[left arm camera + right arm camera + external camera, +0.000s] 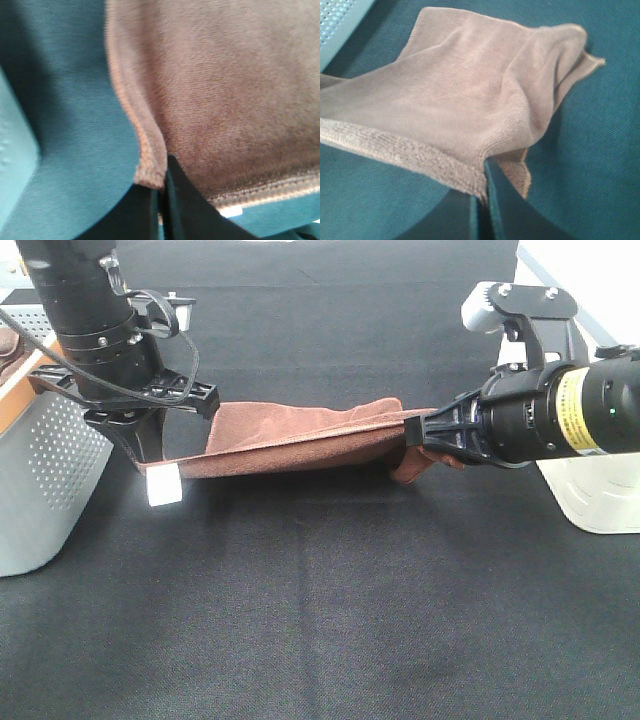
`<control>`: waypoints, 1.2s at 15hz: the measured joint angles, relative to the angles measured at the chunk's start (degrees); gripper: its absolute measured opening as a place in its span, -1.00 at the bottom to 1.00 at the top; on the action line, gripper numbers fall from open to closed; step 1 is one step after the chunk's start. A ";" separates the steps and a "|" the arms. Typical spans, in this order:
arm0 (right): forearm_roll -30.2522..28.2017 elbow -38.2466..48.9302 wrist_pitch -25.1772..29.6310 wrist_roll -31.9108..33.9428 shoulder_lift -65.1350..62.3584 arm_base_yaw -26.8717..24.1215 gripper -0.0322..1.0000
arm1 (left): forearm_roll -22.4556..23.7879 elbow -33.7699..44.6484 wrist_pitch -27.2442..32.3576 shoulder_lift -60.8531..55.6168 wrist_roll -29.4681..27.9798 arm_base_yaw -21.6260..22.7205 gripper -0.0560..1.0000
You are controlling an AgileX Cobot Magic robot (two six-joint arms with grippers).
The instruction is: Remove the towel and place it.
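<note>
The rust-brown towel (300, 435) hangs stretched between both grippers just above the black table, its white tag (164, 485) dangling at the left corner. My left gripper (150, 462) is shut on the towel's left corner; the left wrist view shows the stitched edge (150, 172) pinched between the dark fingers (177, 210). My right gripper (412, 428) is shut on the right corner, and the towel (460, 105) spreads away from the fingers (490, 200) in the right wrist view.
A grey perforated basket (45, 480) with a darker brown cloth (10, 345) stands at the left edge. A white container (595, 490) sits at the right behind the right arm. Black cloth covers the table (320, 620).
</note>
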 joint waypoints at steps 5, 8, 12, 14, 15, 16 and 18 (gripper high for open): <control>-5.73 -0.46 -22.80 4.30 1.26 -0.52 -0.94 | 1.60 0.00 0.46 0.00 0.46 0.17 -0.89; -5.79 -0.11 -23.03 6.42 1.43 -0.52 -0.94 | 1.60 0.17 0.52 0.00 1.03 0.17 -0.89; -5.79 0.17 -9.11 1.55 1.32 -0.52 -0.94 | 1.60 0.17 0.63 0.00 1.72 0.17 -0.89; -6.07 -0.46 1.95 -5.10 0.34 -0.40 -0.94 | -0.40 0.17 -0.17 0.00 1.72 0.00 -0.89; -6.19 -0.52 7.22 -7.22 0.06 -0.06 -0.94 | -2.41 0.17 -0.97 -0.06 1.72 -0.17 -0.89; -6.47 -0.52 11.86 -9.91 0.00 0.29 -0.94 | -4.35 0.17 -2.18 -0.06 1.72 -0.46 -0.89; -1.66 -0.52 14.09 -14.50 0.00 0.46 -0.94 | -5.04 -0.06 -3.15 -0.06 1.72 -0.46 -0.89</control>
